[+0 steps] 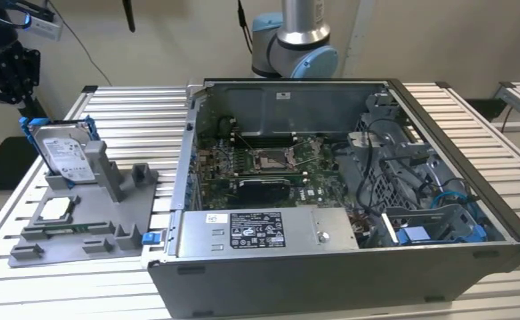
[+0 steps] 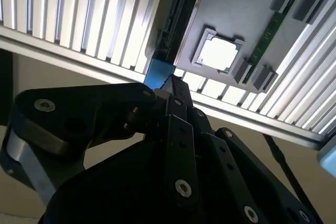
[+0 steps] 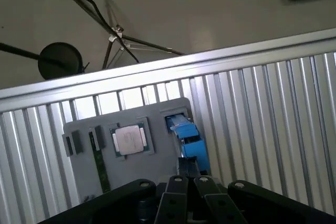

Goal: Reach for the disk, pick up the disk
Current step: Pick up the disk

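I'm mid-reach: the black gripper [image 3: 187, 165], fingers pinched together on nothing, hangs clear above the blue-framed silver rectangular disk [image 1: 65, 152] standing upright in the grey plastic holder [image 1: 109, 217] at the exterior view's left; gripping, I judge, needs them opened first.

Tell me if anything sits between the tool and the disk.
Nothing visible does. In the first wrist view the tool points straight at the disk, close to its blue bracket. The disk stands upright in the grey holder, and the open computer case sits off to the exterior view's right.
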Tool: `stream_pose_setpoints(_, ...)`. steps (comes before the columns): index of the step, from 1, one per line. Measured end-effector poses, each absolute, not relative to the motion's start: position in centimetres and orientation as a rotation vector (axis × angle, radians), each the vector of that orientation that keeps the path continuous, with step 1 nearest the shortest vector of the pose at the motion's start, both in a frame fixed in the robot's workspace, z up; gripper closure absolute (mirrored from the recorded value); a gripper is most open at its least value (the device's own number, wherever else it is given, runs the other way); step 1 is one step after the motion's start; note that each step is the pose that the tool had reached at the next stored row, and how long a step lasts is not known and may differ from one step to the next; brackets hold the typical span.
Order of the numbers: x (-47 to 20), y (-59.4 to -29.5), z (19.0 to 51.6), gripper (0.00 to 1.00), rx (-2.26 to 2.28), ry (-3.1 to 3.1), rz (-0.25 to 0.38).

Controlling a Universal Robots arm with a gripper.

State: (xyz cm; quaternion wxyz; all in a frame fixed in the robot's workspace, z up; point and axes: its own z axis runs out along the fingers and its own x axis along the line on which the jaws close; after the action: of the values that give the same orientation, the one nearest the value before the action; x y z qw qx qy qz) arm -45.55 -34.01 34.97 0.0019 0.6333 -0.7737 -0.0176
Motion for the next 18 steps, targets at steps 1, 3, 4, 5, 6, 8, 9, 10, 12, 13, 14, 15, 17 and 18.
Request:
stream_pose_setpoints(1, -45.55, -34.0, 34.96, 1.0, 1.988, -2.427, -0.055)
stream_pose_setpoints(3, -45.55, -34.01, 34.91, 0.0, 1.994, -2.423, -0.054)
stream_pose_setpoints(4, -45.55, -34.0, 34.88, 0.0, 2.001, -2.418, -0.054)
stream_pose_setpoints(5, -45.55, -34.0, 34.84, 0.0, 2.011, -2.41, -0.053)
stream_pose_setpoints(6, -45.55, -34.0, 34.8, 0.0, 2.024, -2.4, -0.052)
stream_pose_setpoints(8, -45.55, -34.01, 34.71, 0.0, 2.051, -2.378, -0.05)
stream_pose_setpoints(9, -45.55, -34.0, 34.67, 0.0, 2.067, -2.364, -0.05)
stream_pose_setpoints(10, -45.55, -34.01, 34.62, 0.0, 2.084, -2.35, -0.049)
stream_pose_setpoints(12, -45.55, -34.0, 34.53, 0.0, 2.115, -2.322, -0.048)
stream_pose_setpoints(13, -45.55, -34.0, 34.47, 0.0, 2.131, -2.308, -0.047)
stream_pose_setpoints(14, -45.56, -34.0, 34.42, 0.0, 2.146, -2.295, -0.047)
stream_pose_setpoints(15, -45.56, -34.0, 34.35, 0.0, 2.16, -2.282, -0.046)
stream_pose_setpoints(17, -45.56, -33.98, 34.17, 0.0, 2.186, -2.258, -0.045)
stream_pose_setpoints(18, -45.55, -33.97, 34.07, 0.0, 2.195, -2.248, -0.044)
